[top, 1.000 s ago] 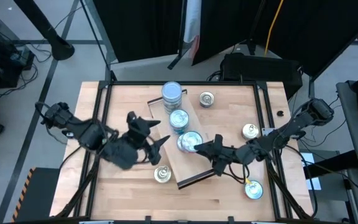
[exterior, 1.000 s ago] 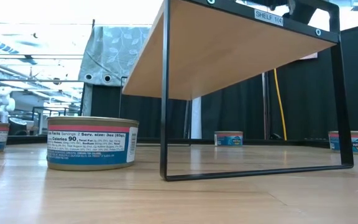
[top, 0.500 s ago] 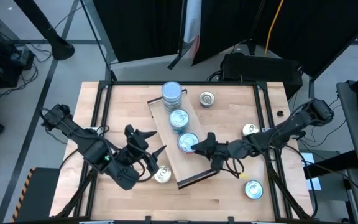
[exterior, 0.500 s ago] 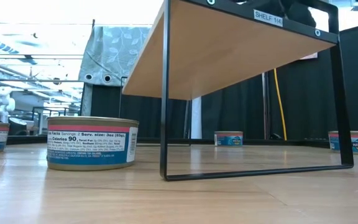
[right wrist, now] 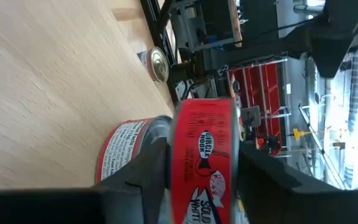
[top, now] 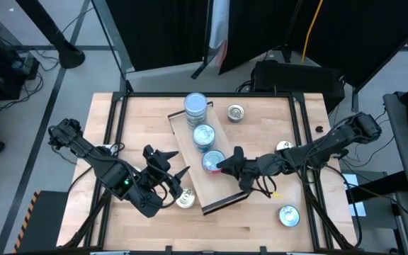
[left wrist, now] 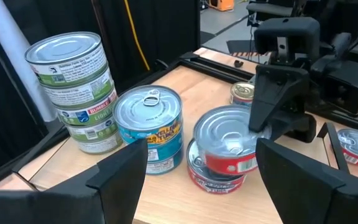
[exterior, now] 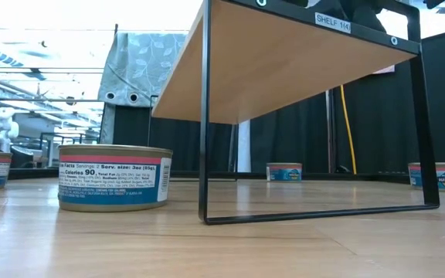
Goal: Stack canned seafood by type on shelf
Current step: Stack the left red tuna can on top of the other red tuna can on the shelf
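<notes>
The shelf (top: 218, 191) is a light-wood board on a thin dark frame, standing slantwise mid-table. On it stand a tall stack of green-labelled tins (left wrist: 73, 84), a blue-labelled stack (left wrist: 151, 127) and a red-labelled tin (left wrist: 216, 179). My right gripper (top: 227, 164) is part open around a second red-labelled tin (left wrist: 225, 143) right above that one. My left gripper (top: 167, 166) hangs open by the shelf's left side, its fingers (left wrist: 120, 174) wide apart and touching nothing, above a loose silver-topped tin (top: 184, 200). My right gripper pinches the red-labelled tin by its edge, one finger on the lid and one underneath, coming level from the table's right. The tin lies flat over the lower red tin (right wrist: 126, 155), slightly offset from it. Whether it rests on that tin I cannot tell.
Loose tins lie on the tabletop: one beyond the shelf (top: 236, 112), one at the right (top: 284, 149), one near the right near corner (top: 287, 214). The low view shows the shelf's dark legs (exterior: 204, 154) and a tin (exterior: 114, 177) beside them. A black frame rims the table.
My right gripper has moved toward the table's left, over the shelf, bringing its red tin above the nearest shelf tin. My left arm has come down a little and then held still, gripper open.
</notes>
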